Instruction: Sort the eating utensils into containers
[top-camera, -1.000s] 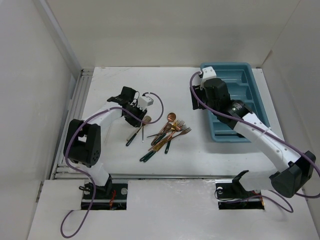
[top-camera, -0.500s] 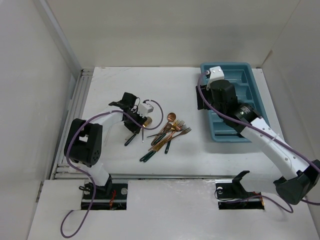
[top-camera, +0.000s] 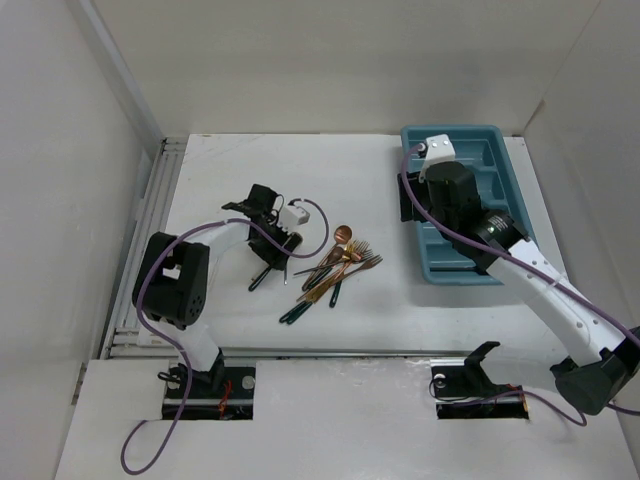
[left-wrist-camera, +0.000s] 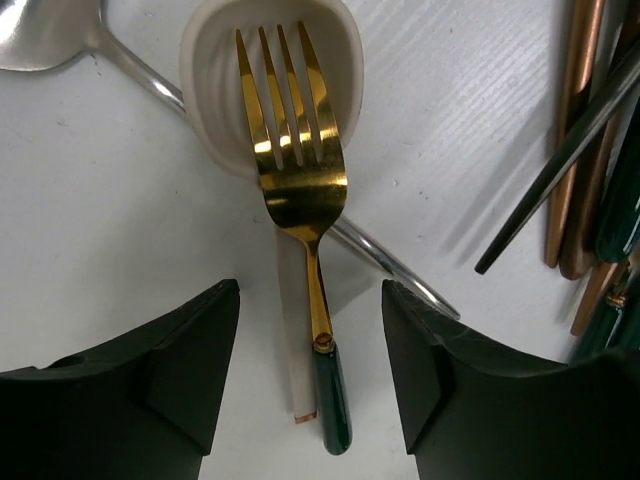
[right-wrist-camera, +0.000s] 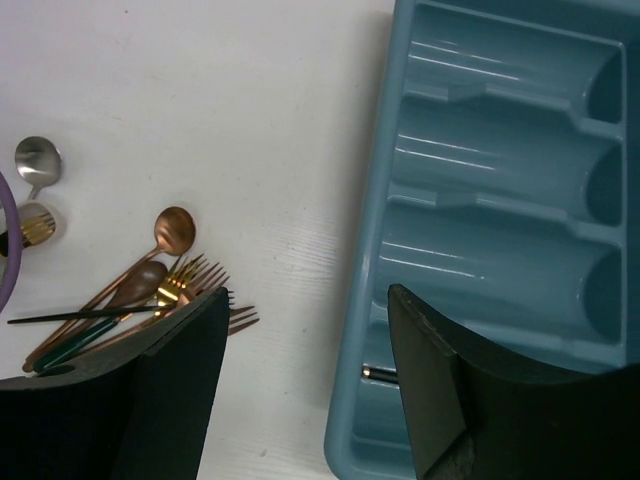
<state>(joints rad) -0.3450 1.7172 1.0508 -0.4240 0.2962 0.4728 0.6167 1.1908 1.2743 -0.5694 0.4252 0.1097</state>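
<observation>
A gold fork (left-wrist-camera: 300, 180) with a dark green handle lies on the table, its tines resting in the bowl of a white spoon (left-wrist-camera: 212, 95). A silver spoon (left-wrist-camera: 35, 30) crosses under them. My left gripper (left-wrist-camera: 310, 390) is open, its fingers standing either side of the fork's handle without touching it. More copper and gold eating utensils (top-camera: 335, 268) lie in a pile to the right. My right gripper (right-wrist-camera: 308, 390) is open and empty above the left rim of the teal tray (right-wrist-camera: 500, 200), whose slots are the containers. A dark utensil tip (right-wrist-camera: 378, 374) shows in the nearest slot.
White walls close the table on the left, back and right. A slotted rail (top-camera: 150, 230) runs along the table's left edge. Purple cables loop off both arms. The teal tray (top-camera: 495, 150) stands at the back right.
My left gripper's jaws have widened around the fork's handle, and the gripper has shifted slightly toward the pile. The right arm has drifted a little right over the tray's edge.
</observation>
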